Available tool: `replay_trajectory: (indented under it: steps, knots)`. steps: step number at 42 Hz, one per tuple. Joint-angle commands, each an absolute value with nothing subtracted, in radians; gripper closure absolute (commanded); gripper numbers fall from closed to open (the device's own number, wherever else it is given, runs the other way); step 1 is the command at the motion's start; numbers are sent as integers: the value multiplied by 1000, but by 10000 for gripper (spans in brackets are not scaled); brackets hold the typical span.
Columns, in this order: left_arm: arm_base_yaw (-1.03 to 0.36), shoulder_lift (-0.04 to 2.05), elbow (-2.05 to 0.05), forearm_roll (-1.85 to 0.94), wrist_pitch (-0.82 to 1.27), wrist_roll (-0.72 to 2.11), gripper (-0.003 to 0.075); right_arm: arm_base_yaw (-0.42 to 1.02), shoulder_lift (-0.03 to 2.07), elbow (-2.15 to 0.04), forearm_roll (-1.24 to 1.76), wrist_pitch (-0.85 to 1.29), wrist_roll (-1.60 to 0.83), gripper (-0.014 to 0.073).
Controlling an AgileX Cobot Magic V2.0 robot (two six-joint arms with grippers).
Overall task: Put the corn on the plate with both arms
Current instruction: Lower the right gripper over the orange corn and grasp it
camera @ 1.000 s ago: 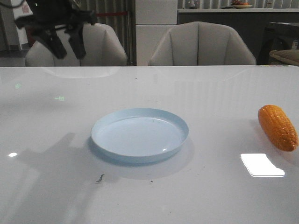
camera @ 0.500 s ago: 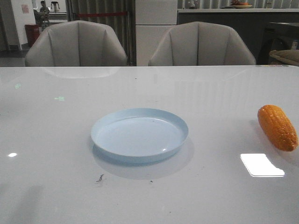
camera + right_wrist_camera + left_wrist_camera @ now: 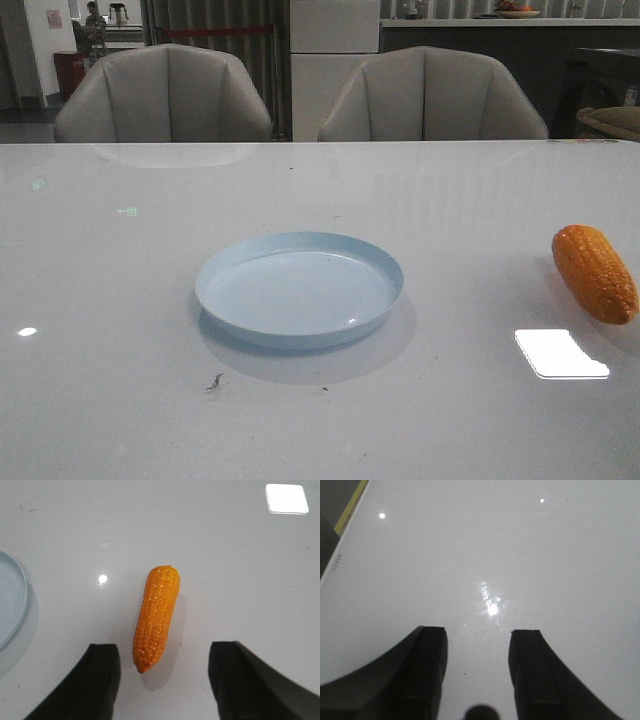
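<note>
I see the corn [image 3: 594, 272] lying on the bench [image 3: 120, 400] at far right, well apart from the central plate [image 3: 299, 288]. My right fingers [image 3: 102, 680] hang spread above it; left fingers [image 3: 427, 675] apart over bare bench.

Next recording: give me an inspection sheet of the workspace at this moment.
Surface: glossy white table, light glare patches, small dark specks in front of the plate.
Job's things: plate empty, mid-table; corn lying on the table to its right, apart from it.
Clutter: nothing seen.
Grippers: left gripper open over bare table; right gripper open, jaws either side of the corn's tip, above it.
Cables: nothing seen.
Surroundings: two grey chairs behind the table.
</note>
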State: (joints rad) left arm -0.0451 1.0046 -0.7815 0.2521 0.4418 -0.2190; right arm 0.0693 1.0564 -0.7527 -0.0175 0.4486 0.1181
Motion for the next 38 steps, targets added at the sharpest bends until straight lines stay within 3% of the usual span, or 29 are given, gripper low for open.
replay_trajectory:
  steps: [1, 6, 14, 20, 38]
  knots:
    - [-43, 953, -808, 251, 361, -231, 356, 71, 1132, -891, -24, 472, 113, 95]
    - [-43, 936, -808, 246, 365, -231, 356, 71, 1265, -1024, -31, 542, 113, 88]
    - [-43, 936, -808, 244, 374, -231, 356, 71, 1504, -1223, -49, 672, 113, -1]
    - [-43, 936, -808, 244, 374, -231, 356, 71, 1666, -1332, -57, 771, 113, -6]
    - [-43, 936, -808, 244, 375, -231, 356, 71, 1929, -1426, -23, 829, 113, -3]
